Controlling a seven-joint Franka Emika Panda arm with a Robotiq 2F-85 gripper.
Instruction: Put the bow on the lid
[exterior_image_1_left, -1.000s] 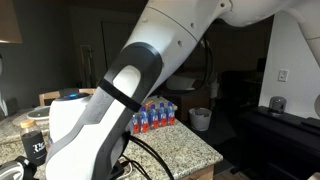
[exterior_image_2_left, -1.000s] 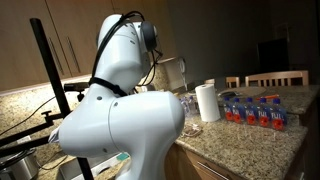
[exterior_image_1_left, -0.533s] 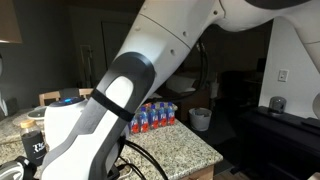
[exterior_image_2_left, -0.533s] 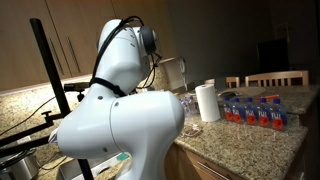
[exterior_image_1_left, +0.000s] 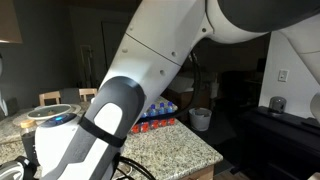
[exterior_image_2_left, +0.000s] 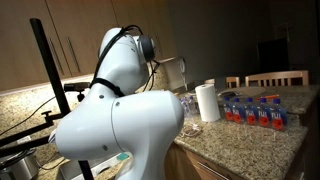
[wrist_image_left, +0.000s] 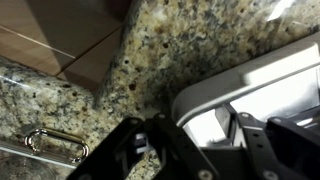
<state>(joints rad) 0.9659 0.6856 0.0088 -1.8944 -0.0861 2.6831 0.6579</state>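
Note:
In the wrist view the bow (wrist_image_left: 262, 78), a whitish translucent plastic tub with rounded corners, sits on the speckled granite counter (wrist_image_left: 180, 40) at the lower right. My gripper (wrist_image_left: 200, 145) straddles its near wall. One black finger (wrist_image_left: 150, 150) is outside the rim and the other finger (wrist_image_left: 250, 140) is inside the tub. The jaws stand apart, with a white gap between the wall and the inner finger. The lid is out of view. In one exterior view the robot arm (exterior_image_1_left: 110, 110) (exterior_image_2_left: 125, 115) hides the gripper and the tub; in the other the gripper is out of frame.
A brass-coloured handle (wrist_image_left: 55, 145) is over the counter, and wooden cabinet fronts lie below the counter edge. A paper towel roll (exterior_image_2_left: 208, 102), a glass pitcher (exterior_image_2_left: 172, 72) and a pack of bottles (exterior_image_2_left: 255, 110) stand on the counter. A small white bucket (exterior_image_1_left: 200, 118) sits beyond the counter.
In an exterior view the arm has swung down and to the left, covering more of the bottle pack. In the opposite camera it barely shifts.

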